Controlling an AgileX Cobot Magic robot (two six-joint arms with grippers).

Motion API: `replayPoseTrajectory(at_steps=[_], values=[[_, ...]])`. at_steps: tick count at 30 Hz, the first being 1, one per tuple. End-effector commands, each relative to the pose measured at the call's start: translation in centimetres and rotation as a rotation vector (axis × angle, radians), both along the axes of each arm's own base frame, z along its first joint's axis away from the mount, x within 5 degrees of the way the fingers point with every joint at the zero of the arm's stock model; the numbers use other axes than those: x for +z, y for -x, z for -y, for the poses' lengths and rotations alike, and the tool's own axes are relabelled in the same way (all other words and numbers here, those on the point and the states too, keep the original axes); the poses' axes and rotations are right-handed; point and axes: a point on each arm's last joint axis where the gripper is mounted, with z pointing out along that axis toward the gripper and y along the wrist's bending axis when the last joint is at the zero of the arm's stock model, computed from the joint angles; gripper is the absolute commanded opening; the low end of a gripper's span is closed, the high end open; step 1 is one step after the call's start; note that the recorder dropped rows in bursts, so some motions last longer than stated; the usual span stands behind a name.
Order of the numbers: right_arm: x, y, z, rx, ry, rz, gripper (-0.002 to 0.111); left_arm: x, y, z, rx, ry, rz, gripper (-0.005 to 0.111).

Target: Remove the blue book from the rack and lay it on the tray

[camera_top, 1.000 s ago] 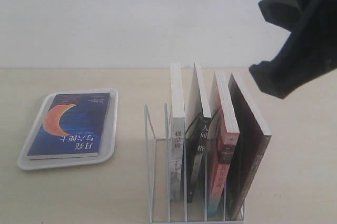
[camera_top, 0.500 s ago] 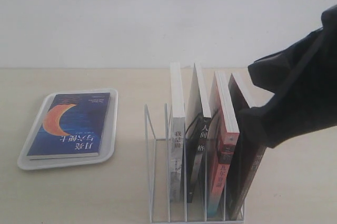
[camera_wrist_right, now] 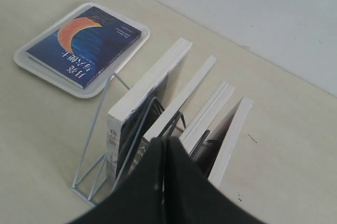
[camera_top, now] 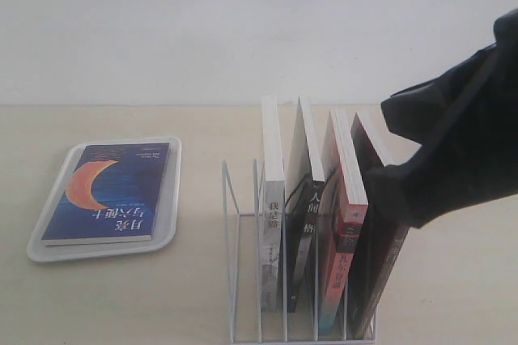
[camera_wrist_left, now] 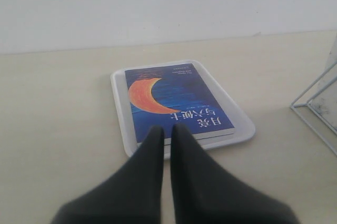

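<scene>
Pale beige tabletop [camera_top: 121,304] carries everything. White thin-wire rack [camera_top: 247,215], four upright books [camera_top: 312,199] in slots, sits just under right jaws; these pressed together, empty. Flat white rimmed tray [camera_top: 97,249] lies just ahead of left jaws, likewise together, empty. Thin deep-blue paperback with orange crescent [camera_top: 109,191] lies flat in tray, cover up. Likely light, bendy, glossy-slick. Flat lie leaves only short edge nearest left jaws to pinch.

Plain white wall [camera_top: 202,29], pale beige tabletop [camera_top: 121,296], soft even light
</scene>
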Motion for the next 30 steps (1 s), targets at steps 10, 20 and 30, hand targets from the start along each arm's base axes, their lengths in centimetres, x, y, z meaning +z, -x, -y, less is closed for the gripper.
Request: replayPoseTrajectory(at_steps=[10,20,30], values=[[-3.3,0.9,0.9,0.035,-0.055,-0.043,0.0,-0.1,0.0,0.0,0.002,-0.001,0.0,0.004],[-6.8,1.5,4.4,0.082,-0.197,0.032,0.0,-0.1,0.0,0.0,0.002,-0.001,0.0,0.004],[-8.7,1.7,8.7,-0.122,-0.439,0.122,0.0,-0.1,0.0,0.0,0.002,-0.001,0.0,0.004]])
